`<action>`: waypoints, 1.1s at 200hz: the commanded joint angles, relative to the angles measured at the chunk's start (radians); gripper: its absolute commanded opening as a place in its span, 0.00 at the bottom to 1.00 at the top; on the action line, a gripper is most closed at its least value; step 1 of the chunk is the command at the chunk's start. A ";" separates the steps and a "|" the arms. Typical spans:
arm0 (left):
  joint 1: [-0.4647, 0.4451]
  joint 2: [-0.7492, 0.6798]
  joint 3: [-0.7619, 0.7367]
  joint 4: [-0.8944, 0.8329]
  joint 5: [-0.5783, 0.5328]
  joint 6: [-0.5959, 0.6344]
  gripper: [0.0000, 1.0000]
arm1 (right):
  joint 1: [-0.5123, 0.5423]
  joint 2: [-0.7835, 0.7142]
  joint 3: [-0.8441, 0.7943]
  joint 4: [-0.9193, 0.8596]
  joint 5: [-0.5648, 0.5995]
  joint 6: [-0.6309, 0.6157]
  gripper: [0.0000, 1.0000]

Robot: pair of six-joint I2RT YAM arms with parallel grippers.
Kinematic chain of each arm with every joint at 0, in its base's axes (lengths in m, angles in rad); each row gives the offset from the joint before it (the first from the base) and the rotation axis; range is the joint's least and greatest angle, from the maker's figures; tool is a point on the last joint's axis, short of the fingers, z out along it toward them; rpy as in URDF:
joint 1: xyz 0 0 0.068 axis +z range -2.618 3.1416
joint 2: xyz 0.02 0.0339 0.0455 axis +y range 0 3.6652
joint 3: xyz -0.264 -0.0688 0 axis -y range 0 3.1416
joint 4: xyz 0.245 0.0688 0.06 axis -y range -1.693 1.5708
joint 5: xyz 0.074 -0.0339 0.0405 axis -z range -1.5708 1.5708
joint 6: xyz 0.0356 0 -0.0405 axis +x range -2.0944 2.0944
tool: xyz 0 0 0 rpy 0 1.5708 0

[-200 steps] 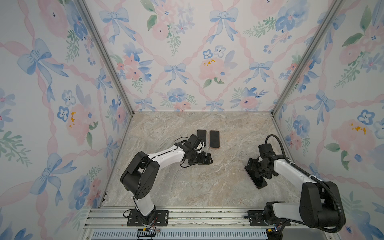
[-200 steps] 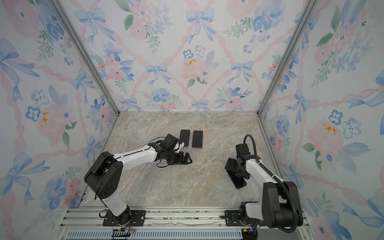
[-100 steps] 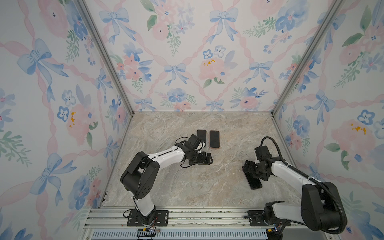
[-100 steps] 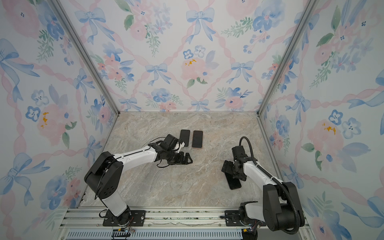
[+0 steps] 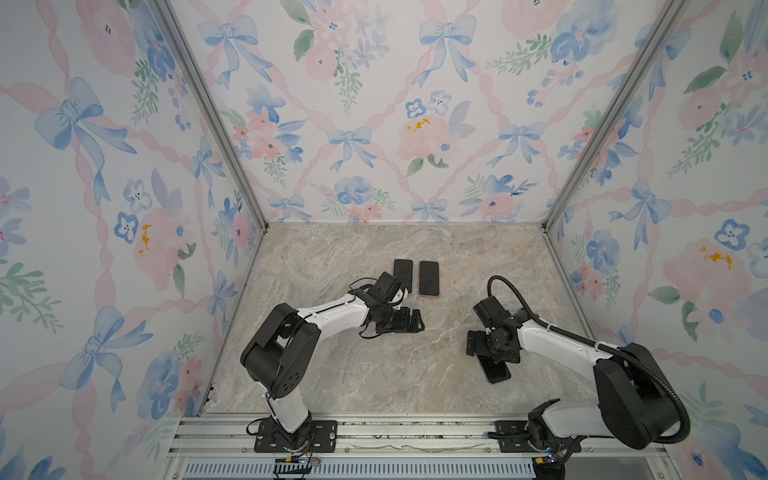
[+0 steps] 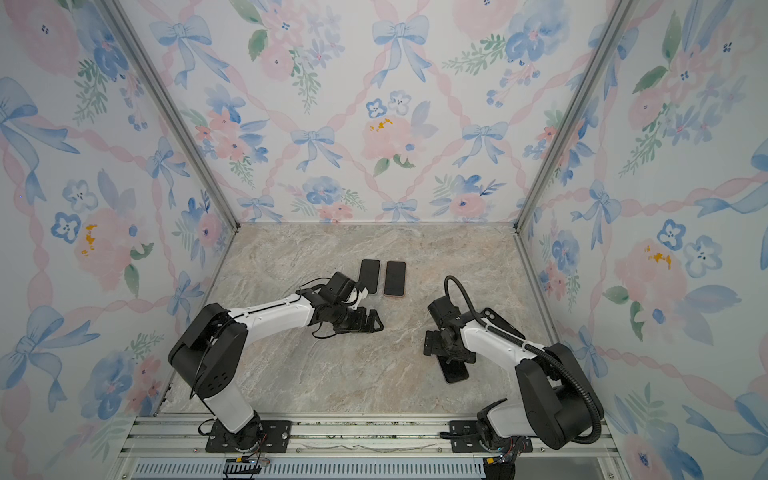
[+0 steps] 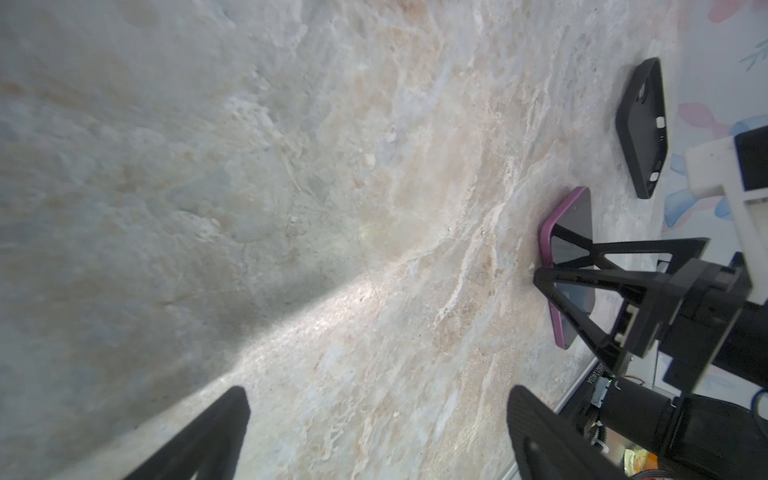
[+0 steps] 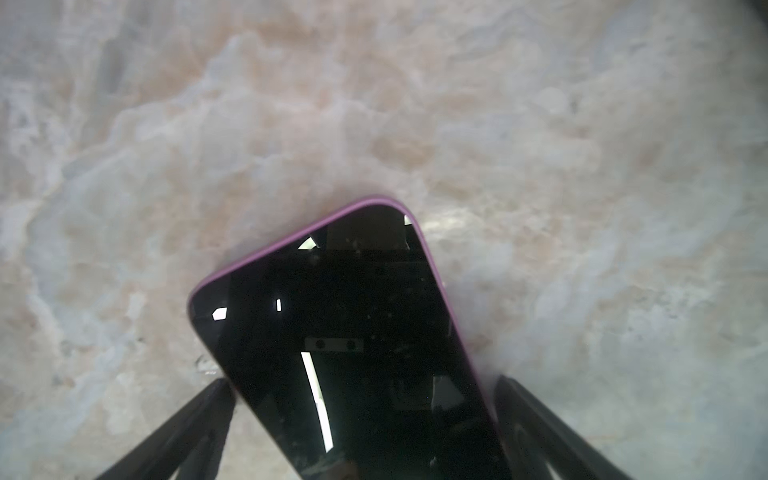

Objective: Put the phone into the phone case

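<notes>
We see the phone (image 5: 496,371) lying flat on the table (image 5: 374,374), screen up, purple rim all round, right side toward the front. The right claw (image 5: 492,352) sits over the phone's back end, jaws spread wide, one finger (image 8: 208,403) along each long edge. In the right wrist view both tips look hard against the rim, but we can't tell whether they squeeze it or just flank it. The black case (image 6: 503,323) lies on the table just behind the right arm (image 6: 498,345), toward the right wall, apart from the phone and partly hidden by that arm. In the left wrist view the black case (image 7: 642,129) is hollow side up and empty: camera cutout and button holes show, nothing inside. The phone is not in it. The left claw (image 5: 417,324) is mid-table, jaws wide, nothing between them, bare marble-look top below. Behind it, two flat dark shapes lie side by side, close but not touching: a plain rectangle (image 5: 402,272), one corner covered by the left arm's wrist, and a pink-edged rectangle (image 5: 428,277).
</notes>
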 commanded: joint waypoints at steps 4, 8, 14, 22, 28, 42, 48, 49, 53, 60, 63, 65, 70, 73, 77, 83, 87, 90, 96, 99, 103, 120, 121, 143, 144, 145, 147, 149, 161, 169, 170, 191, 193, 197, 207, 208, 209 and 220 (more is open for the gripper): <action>0.012 -0.040 -0.015 0.003 0.012 0.011 0.98 | 0.088 0.040 0.003 -0.088 -0.007 0.081 0.93; 0.013 -0.041 -0.016 0.002 0.012 0.011 0.98 | 0.100 0.043 0.004 -0.087 -0.005 0.086 0.92; 0.015 -0.043 -0.018 0.002 0.012 0.012 0.98 | 0.120 0.048 0.007 -0.086 -0.007 0.093 0.90; 0.017 -0.047 -0.022 0.002 0.012 0.013 0.98 | 0.144 0.059 0.015 -0.090 -0.009 0.103 0.88; 0.019 -0.051 -0.024 0.001 0.012 0.013 0.98 | 0.164 0.068 0.021 -0.094 -0.011 0.111 0.87; 0.026 -0.061 -0.032 0.002 0.011 0.014 0.98 | 0.211 0.084 0.043 -0.103 -0.018 0.137 0.87; 0.030 -0.066 -0.036 0.002 0.011 0.015 0.98 | 0.232 0.089 0.050 -0.102 -0.023 0.152 0.86; 0.030 -0.067 -0.036 0.002 0.011 0.015 0.98 | 0.235 0.090 0.051 -0.101 -0.024 0.154 0.86; 0.033 -0.071 -0.039 0.002 0.011 0.016 0.98 | 0.249 0.094 0.055 -0.098 -0.029 0.165 0.85; 0.037 -0.077 -0.043 0.002 0.011 0.016 0.98 | 0.272 0.101 0.061 -0.087 -0.040 0.184 0.83; 0.040 -0.078 -0.045 0.002 0.011 0.016 0.98 | 0.280 0.106 0.065 -0.084 -0.044 0.190 0.82; 0.041 -0.079 -0.046 0.002 0.011 0.016 0.98 | 0.287 0.109 0.067 -0.081 -0.045 0.195 0.82; 0.044 -0.083 -0.048 0.002 0.011 0.016 0.98 | 0.302 0.118 0.076 -0.080 -0.046 0.207 0.81; 0.046 -0.086 -0.048 0.002 0.011 0.017 0.98 | 0.310 0.123 0.081 -0.079 -0.046 0.214 0.80; 0.049 -0.089 -0.049 0.001 0.011 0.018 0.98 | 0.323 0.131 0.089 -0.078 -0.047 0.223 0.78; 0.052 -0.092 -0.053 0.002 0.011 0.018 0.98 | 0.339 0.143 0.101 -0.075 -0.046 0.236 0.75; 0.053 -0.095 -0.054 0.002 0.010 0.018 0.98 | 0.348 0.152 0.108 -0.073 -0.047 0.245 0.74; 0.055 -0.097 -0.054 0.002 0.009 0.019 0.98 | 0.355 0.159 0.113 -0.071 -0.048 0.252 0.73; 0.056 -0.101 -0.057 0.001 0.009 0.020 0.98 | 0.370 0.173 0.124 -0.063 -0.054 0.264 0.73; 0.058 -0.102 -0.057 0.002 0.009 0.020 0.98 | 0.376 0.179 0.131 -0.058 -0.058 0.270 0.73; 0.060 -0.105 -0.058 0.002 0.009 0.020 0.98 | 0.385 0.189 0.138 -0.052 -0.066 0.275 0.73; 0.064 -0.112 -0.063 0.002 0.009 0.021 0.98 | 0.418 0.232 0.190 -0.056 -0.079 0.283 0.76; 0.064 -0.114 -0.064 0.002 0.009 0.022 0.98 | 0.419 0.234 0.193 -0.059 -0.079 0.284 0.76; 0.072 -0.122 -0.070 0.002 0.011 0.024 0.98 | 0.434 0.250 0.247 -0.107 -0.060 0.273 0.84; 0.072 -0.122 -0.070 0.002 0.011 0.024 0.98 | 0.433 0.249 0.248 -0.110 -0.058 0.273 0.84; 0.072 -0.123 -0.070 0.002 0.011 0.023 0.98 | 0.433 0.248 0.250 -0.112 -0.055 0.272 0.84; 0.072 -0.124 -0.071 0.001 0.011 0.023 0.98 | 0.432 0.245 0.252 -0.116 -0.054 0.271 0.85; 0.073 -0.124 -0.071 0.002 0.011 0.023 0.98 | 0.431 0.242 0.254 -0.121 -0.051 0.269 0.85; 0.073 -0.128 -0.071 0.002 0.012 0.025 0.98 | 0.421 0.221 0.270 -0.161 -0.021 0.254 0.88; 0.075 -0.130 -0.071 0.002 0.011 0.025 0.98 | 0.410 0.206 0.281 -0.198 0.009 0.240 0.90; 0.075 -0.131 -0.070 0.002 0.011 0.025 0.98 | 0.409 0.204 0.284 -0.203 0.013 0.239 0.90; 0.073 -0.128 -0.066 0.002 0.010 0.025 0.98 | 0.363 0.158 0.309 -0.279 0.076 0.188 0.94; 0.073 -0.127 -0.065 0.002 0.011 0.026 0.98 | 0.354 0.154 0.310 -0.283 0.079 0.183 0.94; 0.073 -0.126 -0.064 0.002 0.012 0.026 0.98 | 0.336 0.143 0.309 -0.290 0.085 0.171 0.95; 0.072 -0.119 -0.060 0.003 0.016 0.025 0.98 | 0.286 0.117 0.307 -0.297 0.095 0.137 0.95; 0.072 -0.118 -0.060 0.003 0.017 0.025 0.98 | 0.281 0.114 0.306 -0.298 0.096 0.134 0.95; 0.072 -0.117 -0.060 0.004 0.017 0.025 0.98 | 0.276 0.112 0.306 -0.299 0.099 0.131 0.95; 0.070 -0.114 -0.059 0.012 0.026 0.024 0.98 | 0.192 0.084 0.297 -0.291 0.122 0.087 0.95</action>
